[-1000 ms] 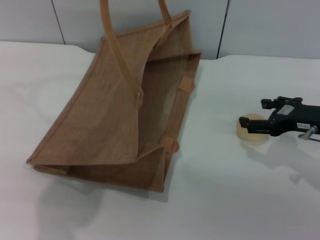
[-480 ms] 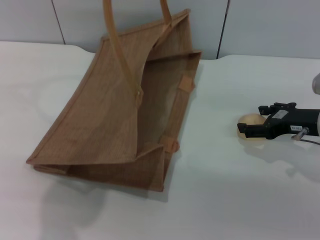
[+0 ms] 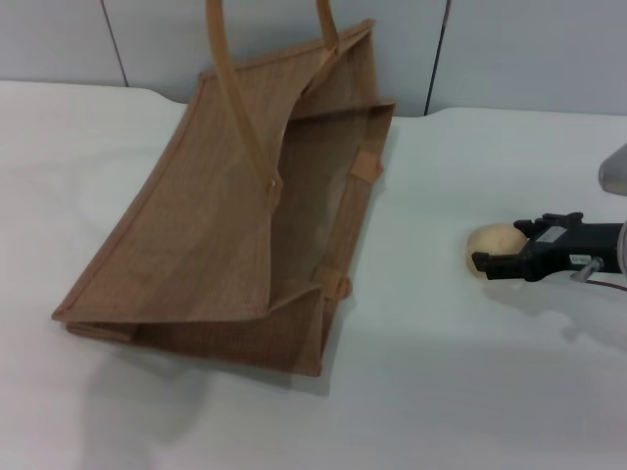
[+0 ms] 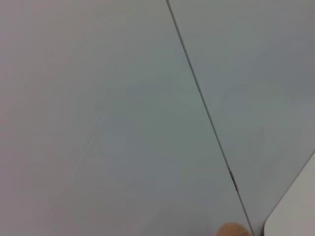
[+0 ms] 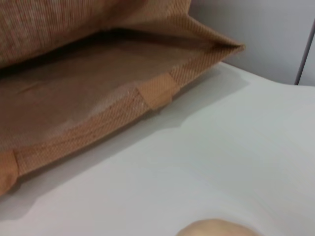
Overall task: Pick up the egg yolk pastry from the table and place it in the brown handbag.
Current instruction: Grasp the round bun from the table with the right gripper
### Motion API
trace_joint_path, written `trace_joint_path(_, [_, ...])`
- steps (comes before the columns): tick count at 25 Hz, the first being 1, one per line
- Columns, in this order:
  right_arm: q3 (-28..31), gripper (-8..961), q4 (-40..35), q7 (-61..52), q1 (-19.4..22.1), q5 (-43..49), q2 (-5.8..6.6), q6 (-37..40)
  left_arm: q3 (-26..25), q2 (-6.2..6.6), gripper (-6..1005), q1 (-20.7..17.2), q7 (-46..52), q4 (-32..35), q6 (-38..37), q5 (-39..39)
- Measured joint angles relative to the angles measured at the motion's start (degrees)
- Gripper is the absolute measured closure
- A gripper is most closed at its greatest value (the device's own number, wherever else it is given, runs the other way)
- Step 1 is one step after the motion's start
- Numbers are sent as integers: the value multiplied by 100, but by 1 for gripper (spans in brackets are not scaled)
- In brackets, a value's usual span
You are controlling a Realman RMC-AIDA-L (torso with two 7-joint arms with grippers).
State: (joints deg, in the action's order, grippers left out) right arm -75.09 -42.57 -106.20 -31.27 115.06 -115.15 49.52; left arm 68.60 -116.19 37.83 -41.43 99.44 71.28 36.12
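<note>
On the white bench (image 3: 431, 392), the egg yolk pastry (image 3: 492, 247) is seen just to the right of the brown handbag (image 3: 235, 215), which lies open on its side. The right hand (image 3: 505, 257) is set around the pastry, its fingers apart on either side. Since a moment ago, this hand has been lowered toward the bench, and more of the pastry is shown. The left hand is not seen.
</note>
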Motion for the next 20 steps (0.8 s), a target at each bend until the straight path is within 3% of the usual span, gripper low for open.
trace_joint_path(20, [5,180,61,-503,-203,169,1,201,-20,-9,883,5,30,12,58,-149])
